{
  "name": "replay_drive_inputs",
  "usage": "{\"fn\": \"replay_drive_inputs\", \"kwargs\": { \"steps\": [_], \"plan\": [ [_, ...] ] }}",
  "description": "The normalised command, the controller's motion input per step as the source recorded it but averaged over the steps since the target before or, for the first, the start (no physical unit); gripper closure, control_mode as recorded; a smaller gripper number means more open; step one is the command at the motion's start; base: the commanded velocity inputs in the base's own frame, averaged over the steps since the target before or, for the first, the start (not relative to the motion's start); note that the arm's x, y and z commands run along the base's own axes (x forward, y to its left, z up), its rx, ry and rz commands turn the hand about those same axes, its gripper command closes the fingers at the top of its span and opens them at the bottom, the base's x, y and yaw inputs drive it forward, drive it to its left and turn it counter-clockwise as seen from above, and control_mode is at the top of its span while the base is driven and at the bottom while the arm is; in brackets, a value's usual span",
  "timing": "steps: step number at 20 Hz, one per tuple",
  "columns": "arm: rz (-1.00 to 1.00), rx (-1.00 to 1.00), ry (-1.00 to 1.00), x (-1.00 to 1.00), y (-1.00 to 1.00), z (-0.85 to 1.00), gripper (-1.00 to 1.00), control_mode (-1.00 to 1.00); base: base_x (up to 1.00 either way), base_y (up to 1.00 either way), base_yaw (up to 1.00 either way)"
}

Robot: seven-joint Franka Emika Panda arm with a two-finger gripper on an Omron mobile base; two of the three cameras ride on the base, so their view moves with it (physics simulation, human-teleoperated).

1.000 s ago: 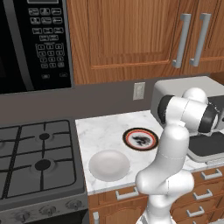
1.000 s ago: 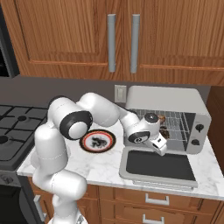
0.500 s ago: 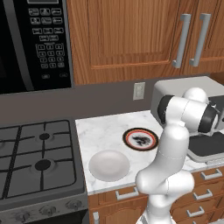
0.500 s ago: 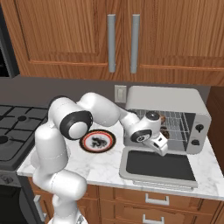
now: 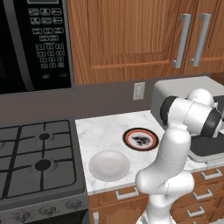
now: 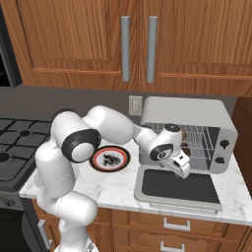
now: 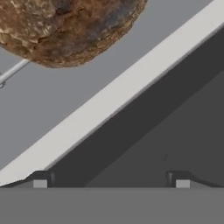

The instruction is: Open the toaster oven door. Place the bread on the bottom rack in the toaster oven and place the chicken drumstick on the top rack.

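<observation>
Nothing here can actually be read. The microwave has a keypad of small pale buttons with marks on them (too blurred to make out any digit or word). The toaster oven carries two dark knobs, with no legible label beside them.

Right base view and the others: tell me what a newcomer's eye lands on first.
The white arm reaching into the open toaster oven, gripper open just above the dropped door. Next, the bread, a rough brown lump close before the hand camera, free of the fingers. Then the red-rimmed plate mid-counter, with a plain white one nearer the stove.
</observation>
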Motion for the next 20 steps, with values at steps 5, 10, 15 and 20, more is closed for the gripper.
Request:
{"fn": "replay_drive_inputs", "kwargs": {
  "steps": [5,10,15,20],
  "plan": [
    [-0.01,0.0,0.0,-0.43,0.0,0.09,-1.0,-1.0,0.0,0.0,0.0],
    [-0.01,0.0,0.0,-0.51,0.0,0.15,-1.0,-1.0,0.0,0.0,0.0],
    [0.0,0.0,0.0,-0.45,0.08,0.33,-1.0,-1.0,0.0,0.0,0.0],
    [0.0,0.0,0.0,-0.29,0.26,0.41,-1.0,-1.0,0.0,0.0,0.0]
  ]
}}
